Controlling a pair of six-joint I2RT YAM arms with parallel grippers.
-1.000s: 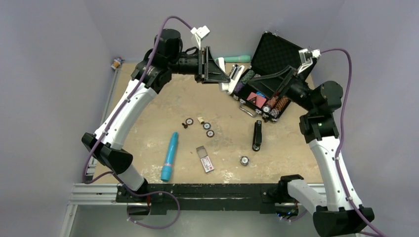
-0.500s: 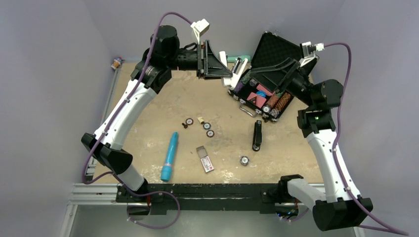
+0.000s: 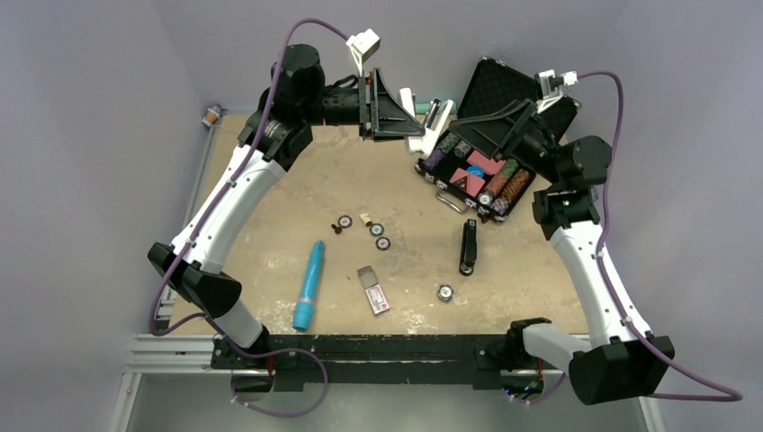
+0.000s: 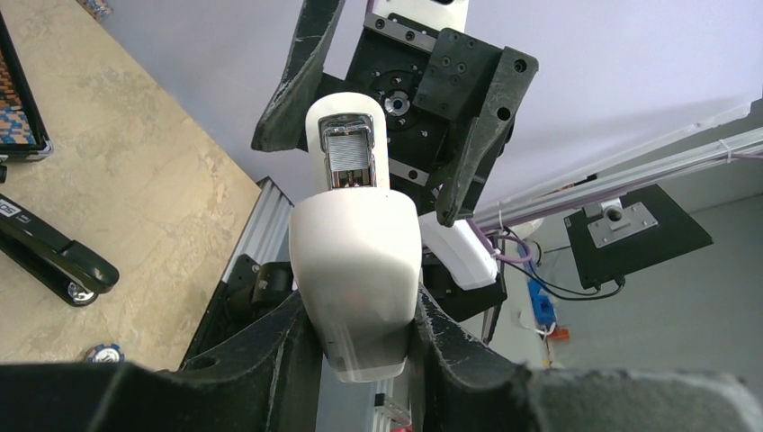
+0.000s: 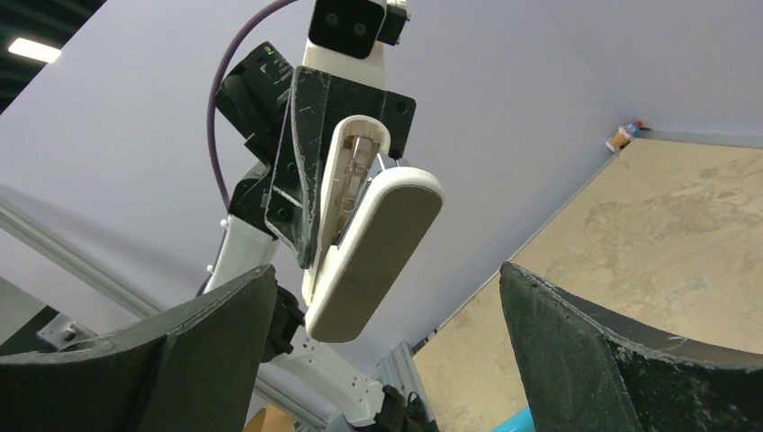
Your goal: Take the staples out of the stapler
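A white stapler (image 4: 355, 252) with a chrome staple channel at its far end is held up in the air at the back of the table, my left gripper (image 4: 360, 333) shut on its near end. From above, the white stapler (image 3: 416, 139) hangs beside the open case. My right gripper (image 5: 387, 351) is open and faces the white stapler (image 5: 373, 243) end-on, its fingers apart from it on either side. The stapler's top stands hinged away from the metal channel. A slim black stapler (image 3: 469, 245) lies flat on the table, untouched.
An open black case (image 3: 504, 90) of poker chips and cards stands at back right. A blue tube (image 3: 309, 284), a small box (image 3: 373, 290), a lone chip (image 3: 444, 292) and several loose chips (image 3: 376, 230) lie on the tan table.
My left gripper has lifted the white stapler a little higher and farther back. The right gripper has risen and swung back with it, staying open.
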